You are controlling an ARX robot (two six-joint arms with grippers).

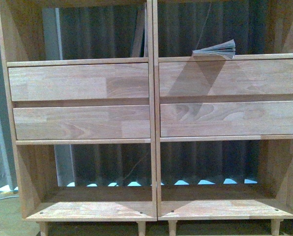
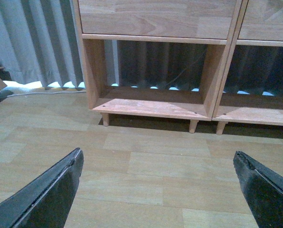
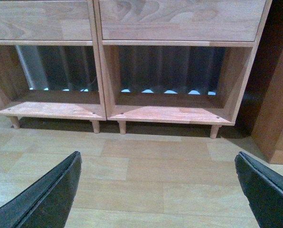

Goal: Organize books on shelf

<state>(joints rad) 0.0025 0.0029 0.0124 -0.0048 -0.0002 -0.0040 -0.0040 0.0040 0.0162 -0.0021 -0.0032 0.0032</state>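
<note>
Currently, a fanned softcover book (image 1: 216,49) lies flat in the upper right bay of the bookcase (image 1: 82,82); left tool (image 2: 156,153) and right tool (image 3: 157,154) both spread wide, empty, facing the bookcase

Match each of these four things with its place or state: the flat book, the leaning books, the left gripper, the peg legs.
Things:
1 flat book
2 leaning books
3 left gripper
4 peg legs

Places or states:
A open, above the floor
B upper left bay, against the divider
C under the shelf
D upper right bay

Pairs: 1-D, 2-B, 3-A, 4-C
</note>
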